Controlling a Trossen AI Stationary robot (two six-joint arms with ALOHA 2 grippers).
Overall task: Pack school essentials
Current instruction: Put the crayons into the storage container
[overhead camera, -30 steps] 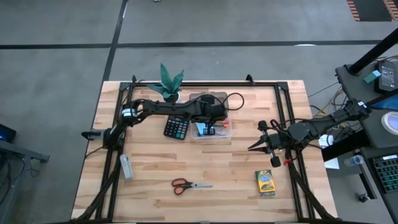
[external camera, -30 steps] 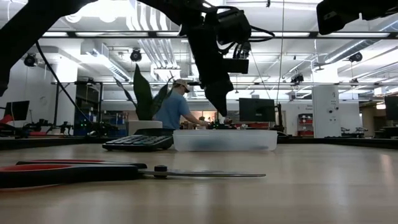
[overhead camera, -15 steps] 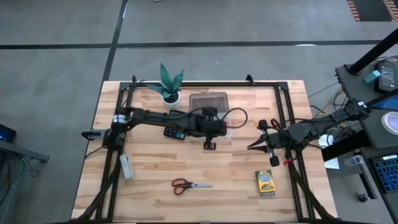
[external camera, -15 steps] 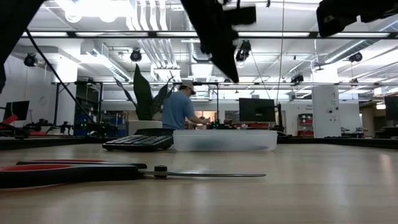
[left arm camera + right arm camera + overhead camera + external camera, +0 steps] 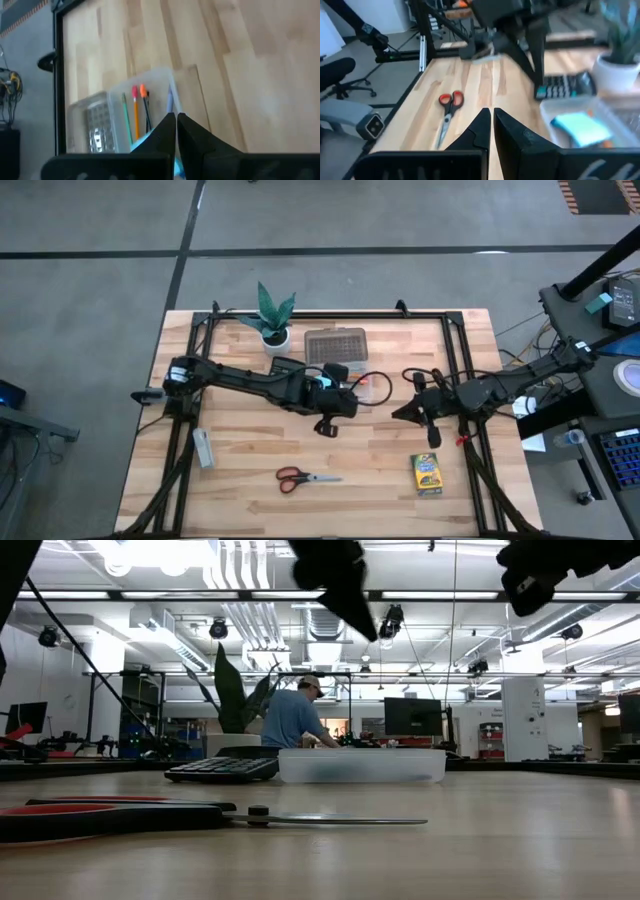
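Across the desk point(image 5: 240, 450) our left tool point(image 5: 324, 426), clenched and empty, has pulled back from the clear box point(image 5: 345, 385). That drop looks finished; scissors point(image 5: 303, 477) and crayon box point(image 5: 427, 474) remain, right tool point(image 5: 402, 414) clenched nearby.

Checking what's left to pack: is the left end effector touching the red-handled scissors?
Apart. High view: left end effector sits beside the clear plastic box, bare wood separating it from the red-handled scissors.
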